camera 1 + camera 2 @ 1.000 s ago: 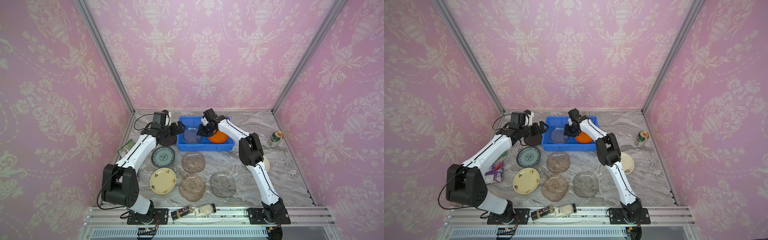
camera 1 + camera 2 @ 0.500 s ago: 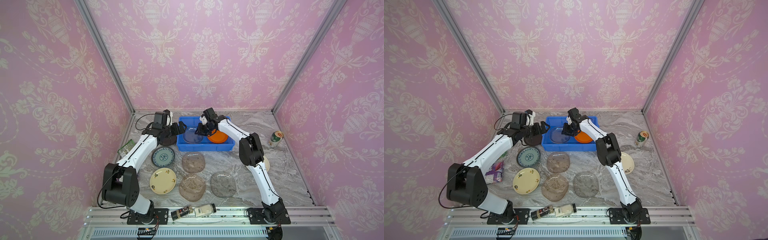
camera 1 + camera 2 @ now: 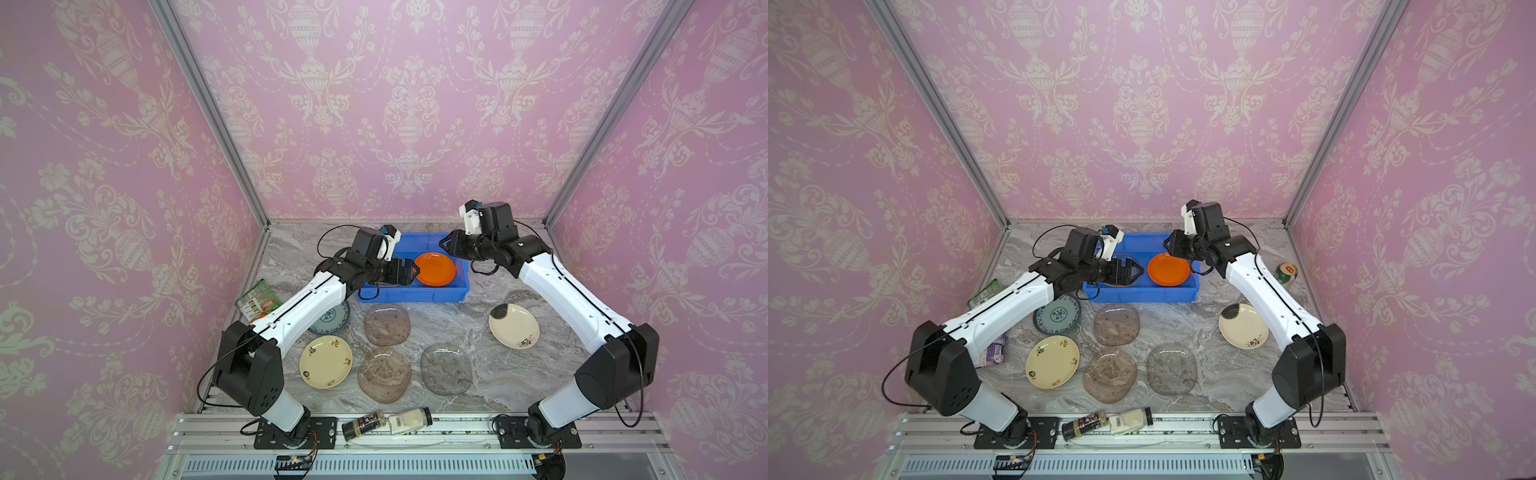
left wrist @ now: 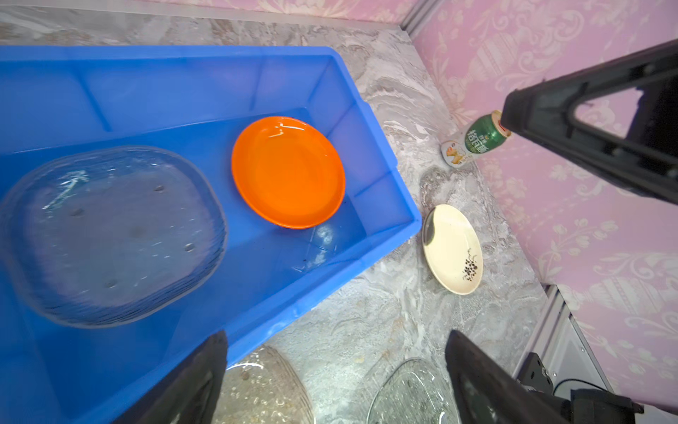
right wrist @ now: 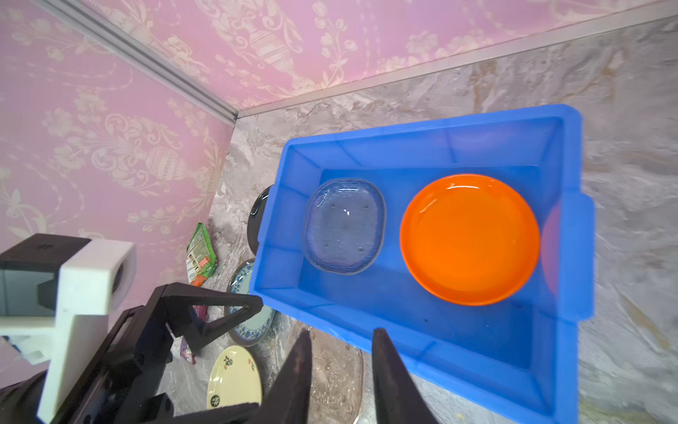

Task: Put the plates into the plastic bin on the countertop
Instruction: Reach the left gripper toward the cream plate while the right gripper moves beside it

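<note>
The blue plastic bin (image 3: 415, 293) stands at the back of the marbled countertop (image 3: 457, 324). In it lie an orange plate (image 3: 435, 269) and a clear square plate (image 4: 110, 235). My left gripper (image 4: 335, 334) hovers open and empty over the bin's front wall, near the orange plate's left edge (image 3: 411, 272). My right gripper (image 5: 342, 332) is above the bin's far right corner (image 3: 446, 243), its jaws a little apart with nothing between them. On the counter lie a teal plate (image 3: 1057, 314), two cream plates (image 3: 325, 361) (image 3: 514, 325) and three translucent square plates (image 3: 387, 325) (image 3: 384, 375) (image 3: 446, 369). A black plate (image 5: 258, 216) lies left of the bin.
A green drink can (image 3: 1285, 274) stands by the right wall. A green packet (image 3: 257, 299) and a purple packet (image 3: 994, 353) lie along the left wall. Two bottles (image 3: 386, 424) rest on the aluminium rail at the front.
My left gripper has moved right over the bin and its jaws have narrowed a little. My right gripper has drawn back from the bin's middle to its right end.
</note>
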Robot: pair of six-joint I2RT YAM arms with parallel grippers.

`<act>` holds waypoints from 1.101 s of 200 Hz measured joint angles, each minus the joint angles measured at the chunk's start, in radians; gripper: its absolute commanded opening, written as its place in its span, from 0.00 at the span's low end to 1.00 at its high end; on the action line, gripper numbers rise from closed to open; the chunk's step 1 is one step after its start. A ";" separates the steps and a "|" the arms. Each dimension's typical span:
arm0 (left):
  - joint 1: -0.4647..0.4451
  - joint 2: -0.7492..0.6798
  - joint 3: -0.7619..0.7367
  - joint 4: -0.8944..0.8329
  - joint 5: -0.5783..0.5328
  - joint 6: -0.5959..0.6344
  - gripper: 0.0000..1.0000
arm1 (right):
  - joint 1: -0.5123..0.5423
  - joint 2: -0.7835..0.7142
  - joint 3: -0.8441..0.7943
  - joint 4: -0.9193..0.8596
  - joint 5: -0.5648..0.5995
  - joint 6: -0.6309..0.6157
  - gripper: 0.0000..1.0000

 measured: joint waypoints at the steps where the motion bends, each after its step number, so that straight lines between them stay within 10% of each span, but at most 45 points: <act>1: -0.005 0.002 0.002 0.000 0.000 0.000 0.91 | -0.003 -0.005 -0.007 0.001 0.002 0.000 0.30; 72: -0.262 0.344 0.230 0.048 0.101 -0.024 0.71 | -0.294 -0.380 -0.525 0.039 0.042 0.115 0.30; 220: -0.362 0.938 1.070 -0.418 0.183 -0.031 0.52 | -0.421 -0.505 -0.621 0.146 0.020 0.207 0.30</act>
